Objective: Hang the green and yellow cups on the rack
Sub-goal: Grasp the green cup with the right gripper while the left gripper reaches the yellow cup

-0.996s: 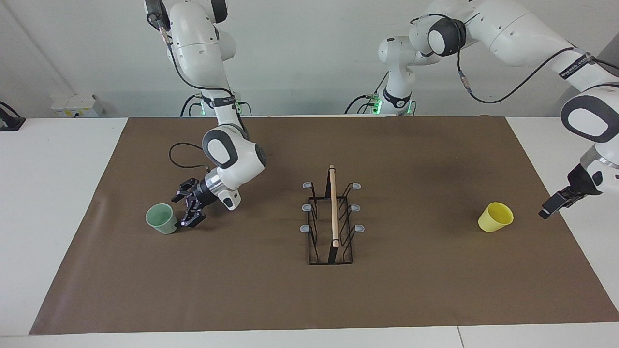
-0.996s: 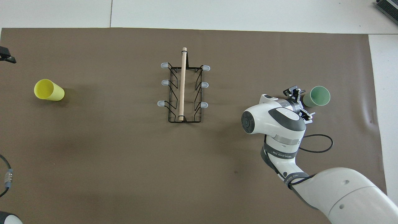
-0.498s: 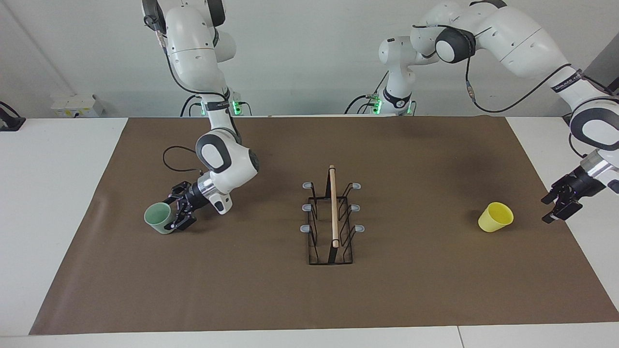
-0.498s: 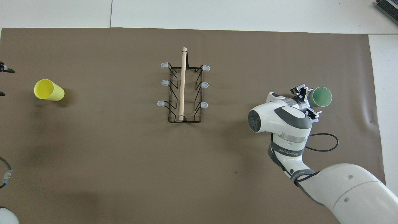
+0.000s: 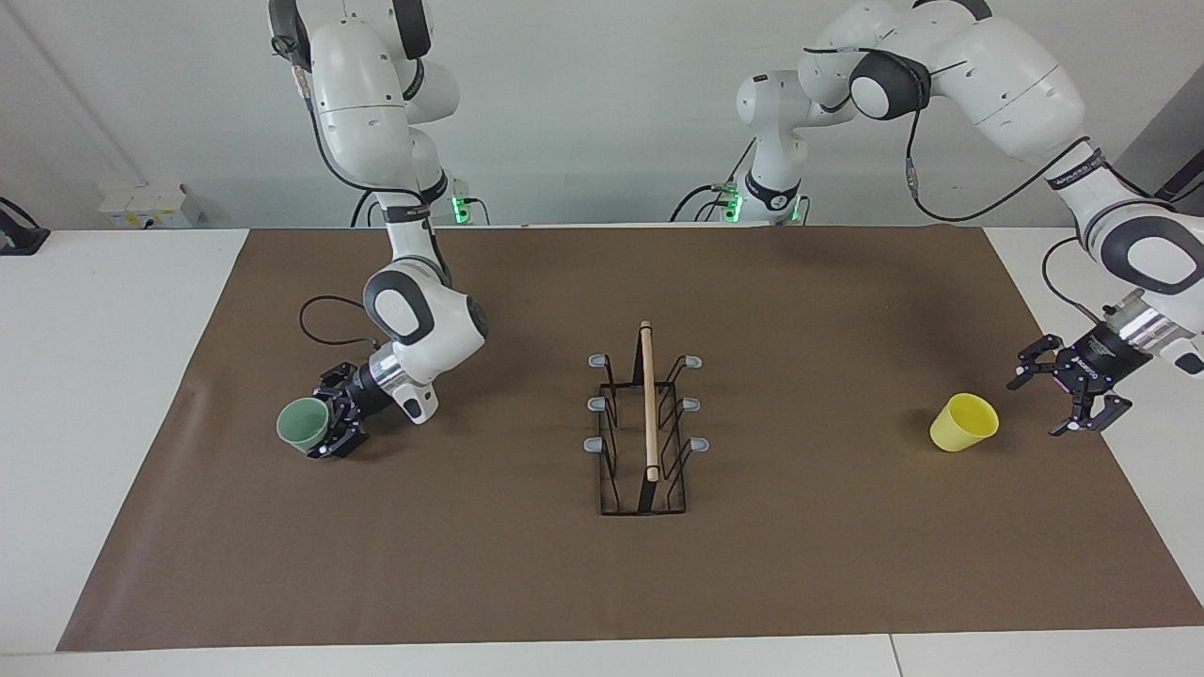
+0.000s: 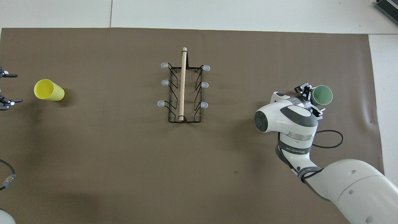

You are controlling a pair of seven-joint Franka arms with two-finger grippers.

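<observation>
The pale green cup (image 5: 301, 424) (image 6: 322, 95) sits on the brown mat at the right arm's end of the table. My right gripper (image 5: 325, 419) (image 6: 312, 99) is low beside it, open, with a finger on either side of the cup's lower part. The yellow cup (image 5: 964, 422) (image 6: 48, 90) sits at the left arm's end. My left gripper (image 5: 1036, 408) (image 6: 17, 88) hangs open just off it, toward the table's end, not touching. The black wire rack (image 5: 647, 442) (image 6: 183, 90) with its wooden rod stands mid-table with nothing on its grey-tipped pegs.
The brown mat (image 5: 809, 564) covers most of the white table. A black cable loop (image 5: 324, 320) (image 6: 329, 141) trails off the right wrist. A white box (image 5: 146, 204) lies near the wall at the right arm's end.
My right gripper slid onto the green cup, nudging it a little toward the table's end. My left gripper came down toward the yellow cup and turned its open fingers to face it.
</observation>
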